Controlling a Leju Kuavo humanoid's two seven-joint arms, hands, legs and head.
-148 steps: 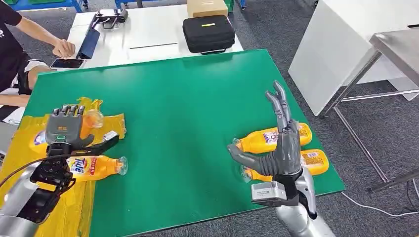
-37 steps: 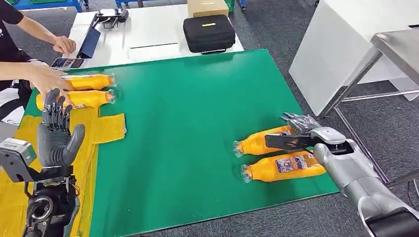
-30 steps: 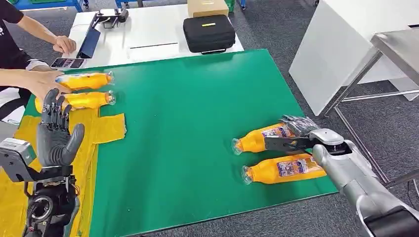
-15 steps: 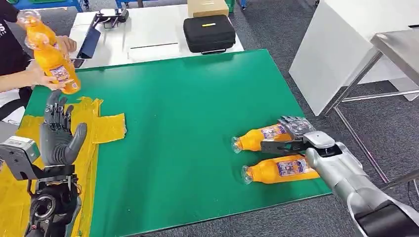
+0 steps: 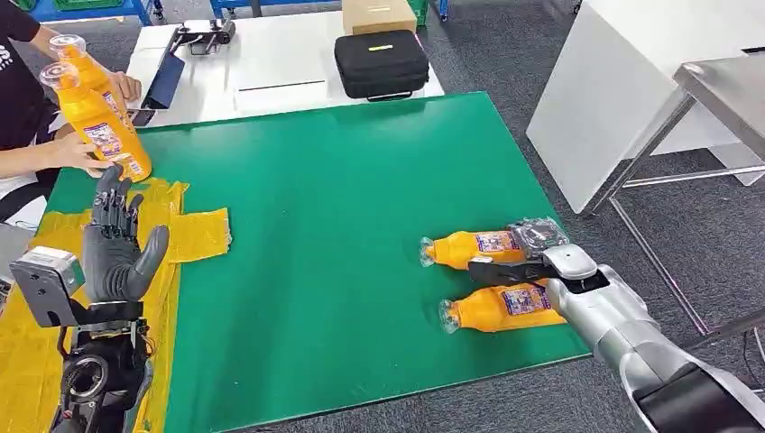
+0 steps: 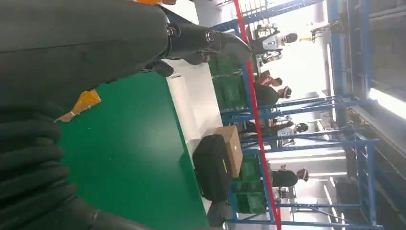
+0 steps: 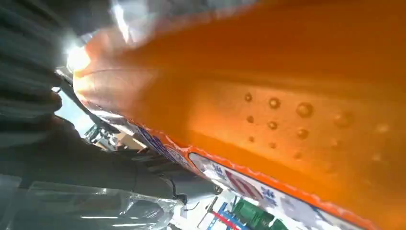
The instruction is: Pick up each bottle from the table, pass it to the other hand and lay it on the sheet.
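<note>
My right hand (image 5: 530,255) closes on the farther orange detergent bottle (image 5: 469,247), lying capped and labelled; my left hand (image 5: 117,245) hangs open.

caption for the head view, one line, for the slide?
Right hand closes on the farther of two orange bottles on the green table; left hand waits open above the yellow sheet.

Two bottles (image 5: 494,278) lie at the table's (image 5: 343,198) right; sheet (image 5: 194,236) at its left edge.
</note>
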